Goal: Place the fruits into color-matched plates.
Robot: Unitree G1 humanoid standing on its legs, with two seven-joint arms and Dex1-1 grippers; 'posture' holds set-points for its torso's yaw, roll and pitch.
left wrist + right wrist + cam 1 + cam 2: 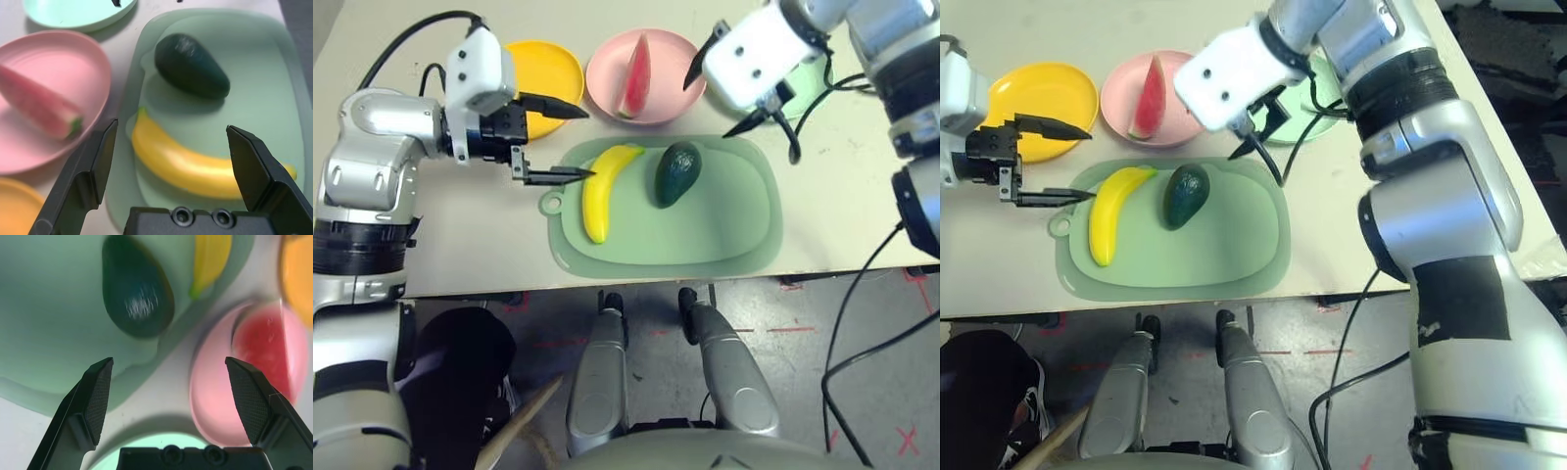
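Already in pink plate [646, 73]: watermelon wedge [637, 76]. On cutting mat [744, 215]: banana [602, 191], avocado [677, 173]. Left claw [570, 140] spread beside banana; right claw [724, 90] spread, empty.

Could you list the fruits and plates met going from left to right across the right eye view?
Yellow plate → banana → watermelon wedge on the pink plate → avocado → mint green plate.

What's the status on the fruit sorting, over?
Both hands open, left hand beside the banana, right hand above the table. Watermelon in pink plate; banana, avocado on mat. Nothing in the way.
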